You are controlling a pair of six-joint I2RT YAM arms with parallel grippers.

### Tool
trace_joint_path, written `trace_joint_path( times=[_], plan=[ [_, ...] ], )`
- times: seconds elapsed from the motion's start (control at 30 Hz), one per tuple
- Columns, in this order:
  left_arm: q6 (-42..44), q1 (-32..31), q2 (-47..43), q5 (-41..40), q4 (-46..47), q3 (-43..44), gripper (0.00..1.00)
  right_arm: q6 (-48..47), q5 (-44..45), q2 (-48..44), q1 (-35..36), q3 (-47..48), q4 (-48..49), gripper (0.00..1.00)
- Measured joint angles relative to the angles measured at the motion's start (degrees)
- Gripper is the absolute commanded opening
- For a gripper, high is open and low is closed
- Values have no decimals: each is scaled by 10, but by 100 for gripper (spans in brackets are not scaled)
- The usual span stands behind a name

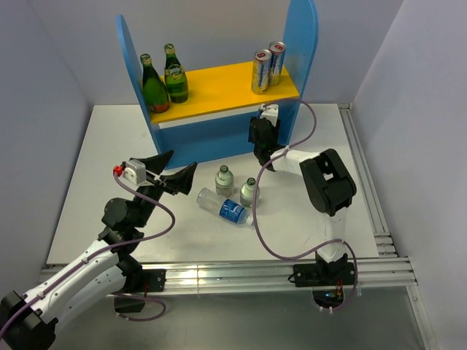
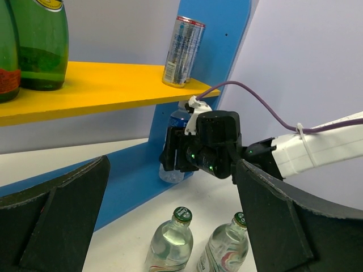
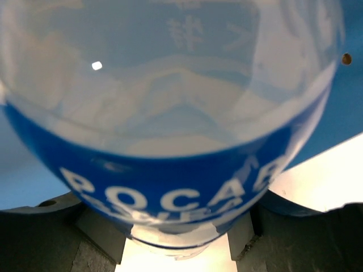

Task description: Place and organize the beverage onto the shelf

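1. The left gripper [image 1: 174, 170] hangs above the white surface [image 1: 109, 146], with its two black fingers spread wide and nothing between them.
2. Beyond this gripper stands the shelf [image 1: 219, 87], a blue unit with two tall rounded side panels and a yellow-orange upper board.
3. Beyond the left gripper and higher, two green glass bottles [image 1: 164, 80] stand upright and close together at the left end of the yellow board.
4. Just to the right of the left gripper, two small clear bottles with green caps [image 1: 224, 180] stand upright on the surface, near each other but apart.
5. In front of these two, nearer to the arm bases, a clear bottle with a blue label [image 1: 226, 208] lies on its side on the surface.
6. The right gripper [image 1: 261, 138] is under the yellow board, close to the right side panel, well apart from the left gripper.
7. Its fingers pinch a clear plastic bottle with a blue band [image 2: 174, 141], which is upright; in the right wrist view this bottle fills almost the whole picture, and white letters are seen on the band.
8. Whether the bottom of the held bottle rests on something, I cannot tell.
9. Straight above the right gripper, two tall silver cans [image 1: 268, 65] stand side by side at the right end of the yellow board.
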Motion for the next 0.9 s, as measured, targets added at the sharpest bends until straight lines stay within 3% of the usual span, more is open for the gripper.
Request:
trace_joint_path(
  times=[0.03, 0.07, 0.13, 0.43, 0.53, 0.57, 0.6, 0.63, 0.73, 0.8, 0.83, 0.9],
  plan=[
    [0, 0, 0, 0, 0, 0, 99, 0, -8, 4, -3, 8, -5, 19],
    [0, 0, 0, 0, 0, 0, 99, 0, -18, 8, -8, 18, -13, 50],
    [0, 0, 0, 0, 0, 0, 99, 0, -30, 13, -13, 33, -29, 68],
    [0, 0, -2, 0, 0, 0, 99, 2, -44, 24, -18, 63, -67, 70],
    [0, 0, -5, 0, 0, 0, 99, 2, -44, 24, -18, 64, -67, 86],
    [0, 0, -5, 0, 0, 0, 99, 1, -44, 24, -18, 65, -66, 86],
    [0, 0, -6, 0, 0, 0, 99, -1, -44, 24, -18, 65, -67, 83],
    [0, 0, -6, 0, 0, 0, 100, -1, -44, 24, -18, 66, -67, 67],
    [0, 0, -6, 0, 0, 0, 99, -4, -46, 24, -18, 67, -68, 46],
    [0, 0, -6, 0, -1, 0, 99, -4, -48, 24, -18, 70, -75, 46],
    [0, 0, -6, 0, 0, 0, 99, -2, -49, 24, -19, 72, -79, 53],
    [1, 0, -6, 0, 0, 0, 99, 2, -49, 29, -19, 82, -88, 57]
  ],
)
